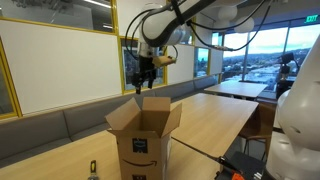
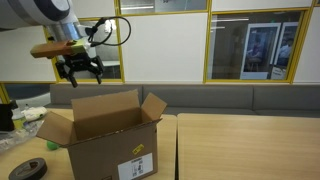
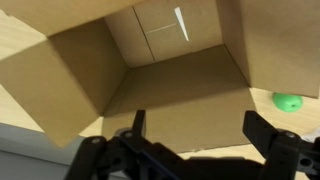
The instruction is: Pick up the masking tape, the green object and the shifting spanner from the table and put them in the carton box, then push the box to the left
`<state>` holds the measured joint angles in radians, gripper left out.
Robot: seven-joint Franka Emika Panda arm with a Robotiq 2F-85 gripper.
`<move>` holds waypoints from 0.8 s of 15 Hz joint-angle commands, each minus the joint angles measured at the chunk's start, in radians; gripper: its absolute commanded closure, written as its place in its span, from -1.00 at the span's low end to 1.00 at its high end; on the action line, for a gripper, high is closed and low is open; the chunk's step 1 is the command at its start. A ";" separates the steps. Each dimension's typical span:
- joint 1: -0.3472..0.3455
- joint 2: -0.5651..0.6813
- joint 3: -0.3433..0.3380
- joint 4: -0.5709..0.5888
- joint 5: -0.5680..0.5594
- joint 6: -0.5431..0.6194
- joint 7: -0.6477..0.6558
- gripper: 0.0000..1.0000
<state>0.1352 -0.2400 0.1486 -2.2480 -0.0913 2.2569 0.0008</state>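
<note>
Nearest the wrist camera, the gripper (image 3: 194,120) shows its two dark fingers (image 3: 137,122) spread wide apart with nothing between them. It hangs above the carton box (image 3: 165,85) and looks straight down into its mouth. That height, I judge, keeps the fingers clear of the flaps (image 2: 152,103) while the arm passes over the opening.

The box stands upright on the table (image 1: 220,115). Its mouth points up and its flaps are splayed outward, which leaves the way in from above unobstructed. In an exterior view the side with the black smile logo (image 1: 140,148) faces the camera.

The green object (image 3: 287,101) lies on the table just beside the box, outside its wall, so it is not yet inside. It looks small and rounded, with no long axis I can make out.

A pale slim sliver (image 3: 181,22) shows deep inside the box near its far wall, its length running toward that wall. It may be the spanner or only light through a seam; the view is too poor to say.

A dark ring (image 2: 30,170) lies flat on the table near the box's base.
</note>
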 commanded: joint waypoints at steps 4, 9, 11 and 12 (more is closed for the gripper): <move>0.106 0.229 0.103 0.173 0.070 0.118 -0.002 -1.00; 0.158 0.376 0.158 0.236 0.222 0.187 -0.109 -1.00; 0.162 0.434 0.186 0.248 0.305 0.209 -0.178 -1.00; 0.161 0.463 0.203 0.253 0.349 0.216 -0.216 -1.00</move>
<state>0.2955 0.1327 0.3174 -2.0488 0.1495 2.4417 -0.1121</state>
